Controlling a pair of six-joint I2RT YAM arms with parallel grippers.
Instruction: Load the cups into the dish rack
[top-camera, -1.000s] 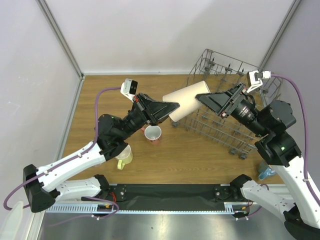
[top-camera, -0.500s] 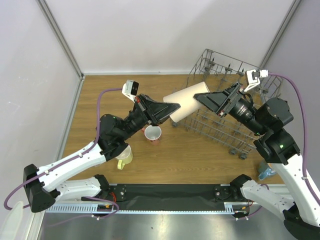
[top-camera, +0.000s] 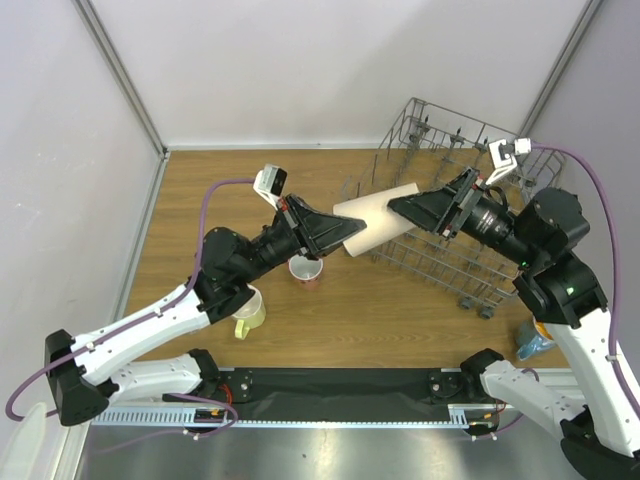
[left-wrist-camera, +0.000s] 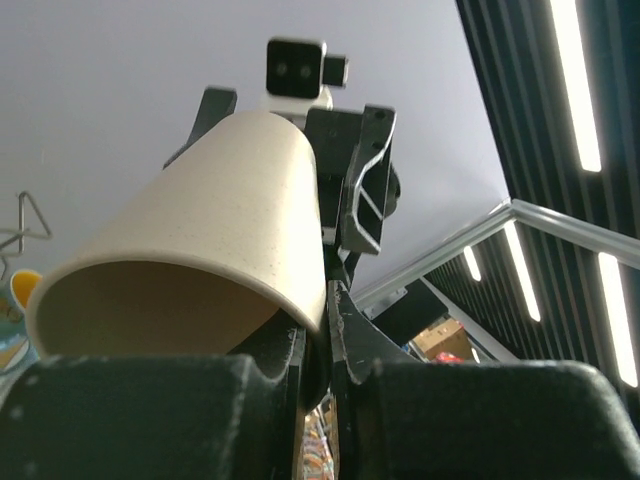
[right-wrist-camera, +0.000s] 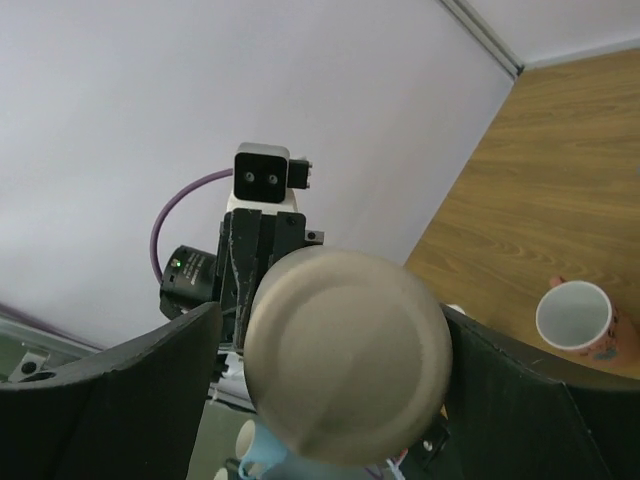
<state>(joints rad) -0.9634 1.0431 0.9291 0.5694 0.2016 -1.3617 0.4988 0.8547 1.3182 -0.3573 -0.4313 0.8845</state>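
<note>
A plain beige cup (top-camera: 378, 208), a salmon-pink mug (top-camera: 306, 268) with a white inside, a pale yellow mug (top-camera: 249, 312), a grey wire rack (top-camera: 440, 260) and a purple cable (top-camera: 232, 182) show against the brown wood-grain surface (top-camera: 380, 300).

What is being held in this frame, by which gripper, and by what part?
The left gripper pinches the beige cup by its rim wall, cup sideways in the air. The right gripper is open, fingers either side of the cup's base.
</note>
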